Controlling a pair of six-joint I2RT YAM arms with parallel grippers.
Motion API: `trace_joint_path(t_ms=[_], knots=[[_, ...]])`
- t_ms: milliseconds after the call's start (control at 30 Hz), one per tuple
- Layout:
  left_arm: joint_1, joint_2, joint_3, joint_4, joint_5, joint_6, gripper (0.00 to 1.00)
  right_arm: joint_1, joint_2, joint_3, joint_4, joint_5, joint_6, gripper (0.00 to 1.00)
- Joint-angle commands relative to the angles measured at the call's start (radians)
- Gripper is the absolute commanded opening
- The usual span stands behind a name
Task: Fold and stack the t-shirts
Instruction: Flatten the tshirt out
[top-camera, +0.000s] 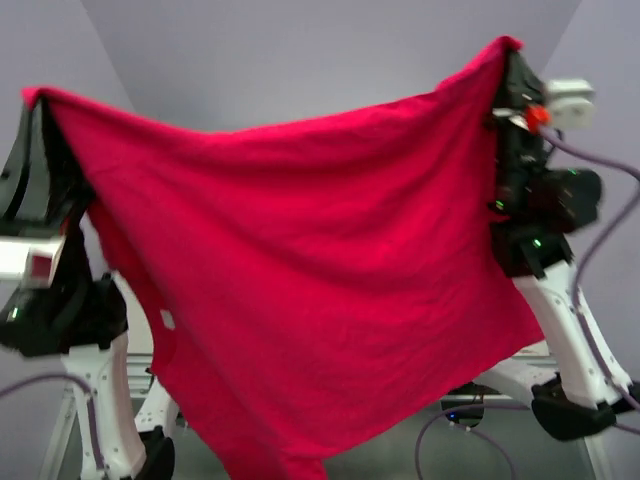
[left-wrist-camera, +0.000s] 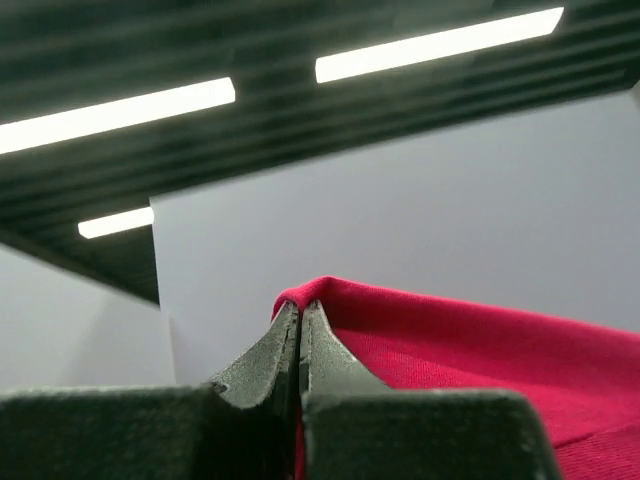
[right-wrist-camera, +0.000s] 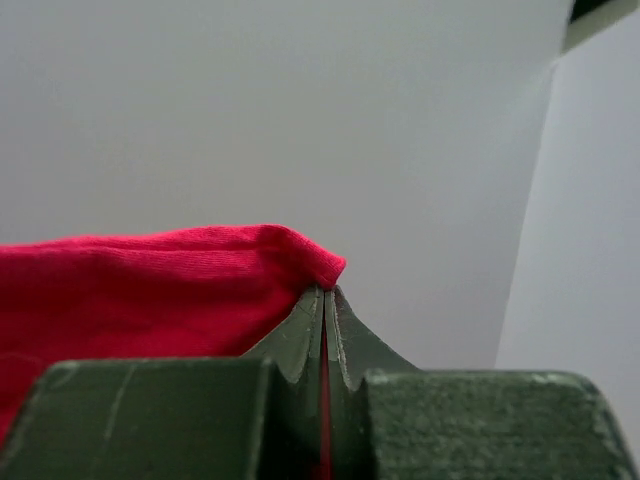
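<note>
We find the red t-shirt (top-camera: 320, 280) held aloft and spread wide, its top edge sagging at the middle. The left pincer (left-wrist-camera: 300, 335) is clamped shut on the shirt's upper left corner, and the right pincer (right-wrist-camera: 323, 315) on its upper right. Each bites only a small tip of cloth, so we judge a sharp pull apart could slip a corner free. The hanging lower edge could snag the left arm (top-camera: 100, 400) just beside it
</note>
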Motion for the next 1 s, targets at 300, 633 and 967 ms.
trace_joint_path(t_ms=[300,633,967], knots=[[-0.120,0.656,-0.100,0.017,-0.210,0.026,0.00,-0.130,0.474,-0.050,-0.048,0.052,0.286,0.00],[-0.091,1.069,-0.213,-0.026,-0.268,-0.017,0.00,-0.200,0.982,0.056,-0.138,0.045,0.374,0.00],[-0.086,0.961,-0.177,-0.018,-0.244,-0.025,0.00,-0.202,0.810,0.004,-0.042,0.059,0.320,0.00]])
